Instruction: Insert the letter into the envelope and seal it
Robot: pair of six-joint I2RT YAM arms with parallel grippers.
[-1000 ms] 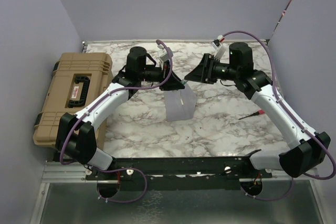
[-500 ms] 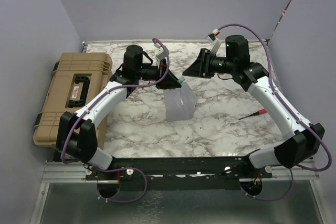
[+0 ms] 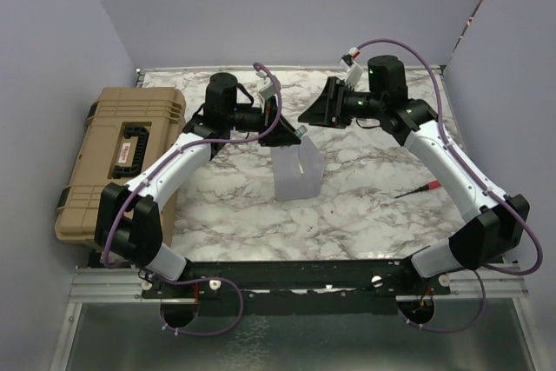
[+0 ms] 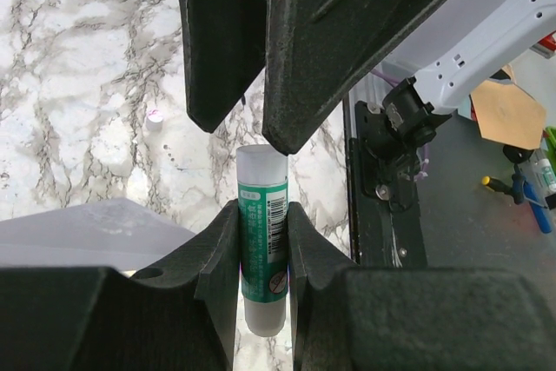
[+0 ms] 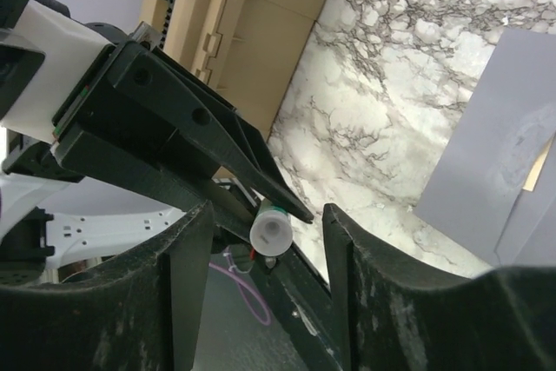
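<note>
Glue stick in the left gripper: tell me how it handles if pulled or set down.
The glue stick looks rigid and probably light, so a pinch by the left gripper should not deform it. Its smooth label may let it slide lengthwise if the right gripper tugs the cap. Round, it would likely roll if laid on the table.

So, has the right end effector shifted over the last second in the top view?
Yes. The right end effector has moved left, toward the glue stick, judged against the envelope lying below it.
</note>
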